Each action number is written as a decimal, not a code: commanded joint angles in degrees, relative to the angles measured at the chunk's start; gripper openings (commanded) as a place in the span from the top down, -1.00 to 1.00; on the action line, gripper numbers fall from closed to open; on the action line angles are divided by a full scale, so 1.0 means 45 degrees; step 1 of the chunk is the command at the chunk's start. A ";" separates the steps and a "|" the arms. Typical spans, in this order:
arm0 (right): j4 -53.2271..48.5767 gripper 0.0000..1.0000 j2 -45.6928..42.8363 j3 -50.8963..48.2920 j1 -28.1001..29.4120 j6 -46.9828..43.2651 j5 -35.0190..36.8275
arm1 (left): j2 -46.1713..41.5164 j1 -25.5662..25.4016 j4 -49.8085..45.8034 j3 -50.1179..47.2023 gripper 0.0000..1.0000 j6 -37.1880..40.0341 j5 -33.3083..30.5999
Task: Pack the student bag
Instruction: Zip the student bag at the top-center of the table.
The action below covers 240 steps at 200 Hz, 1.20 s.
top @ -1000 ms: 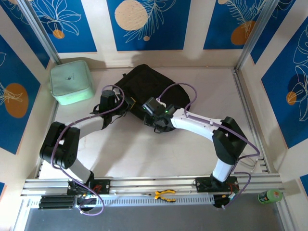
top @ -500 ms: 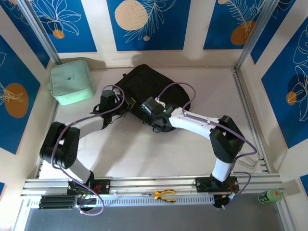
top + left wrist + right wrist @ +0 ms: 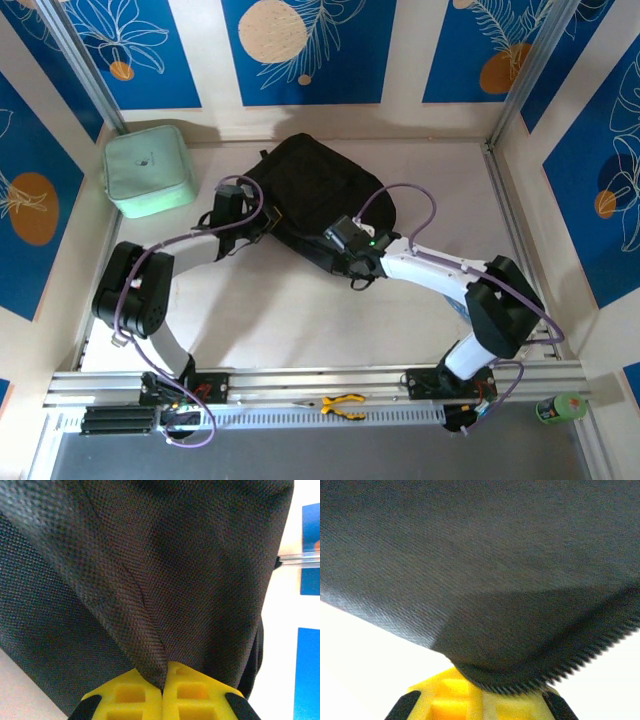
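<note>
Student bag [image 3: 322, 180]: a black fabric backpack lying flat on the far middle of the worktop [image 3: 300, 320]. Its rounded end points toward the near right.

Left tool [image 3: 264, 222]: positioned at the bag's near-left edge. In the left wrist view its yellow fingers [image 3: 125, 696] are pressed together, and a fold of the bag's black woven cloth [image 3: 150, 605] is pinched in the seam between them. The cloth rises from the pinch in a creased ridge.

Right tool [image 3: 345, 264]: positioned at the bag's near edge, to the right of the left tool and close to it. In the right wrist view its yellow fingers [image 3: 445, 692] are closed on the rim of the bag. A row of zipper teeth [image 3: 580, 662] runs along that rim just above the fingers. Whether the grip falls on the teeth or on the cloth beside them cannot be told.

Other items: a mint-green zip case [image 3: 148, 170] sits in the far-left corner, apart from the bag. Yellow-handled pliers [image 3: 343, 404] lie on the near rail between the two arm bases.
</note>
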 commanded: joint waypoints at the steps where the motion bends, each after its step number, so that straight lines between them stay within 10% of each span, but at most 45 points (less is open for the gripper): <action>1: -0.0844 1.00 -0.0607 -0.0296 -0.0145 0.0026 -0.0152 | 0.0243 0.0130 -0.0593 0.0538 1.00 0.1048 -0.0569; 68: 0.1163 1.00 -0.0149 0.0198 -0.0967 -0.2930 -0.4255 | 0.1589 0.0192 -0.3179 0.2936 1.00 0.2995 -0.0905; 114: 0.2165 1.00 0.2019 0.2540 -0.0418 -0.4661 -0.6412 | 0.0462 0.0830 -0.4294 0.1995 0.10 0.3390 -0.3327; 148: 0.2579 1.00 0.3387 0.4239 0.0001 -0.4773 -0.7070 | -0.1243 0.0967 -0.5217 0.0941 -0.18 0.3357 -0.3662; 240: 0.2636 1.00 0.4133 0.4881 0.0213 -0.4812 -0.7656 | -0.1513 0.0458 -0.0501 -0.1419 -0.27 -0.0647 0.0513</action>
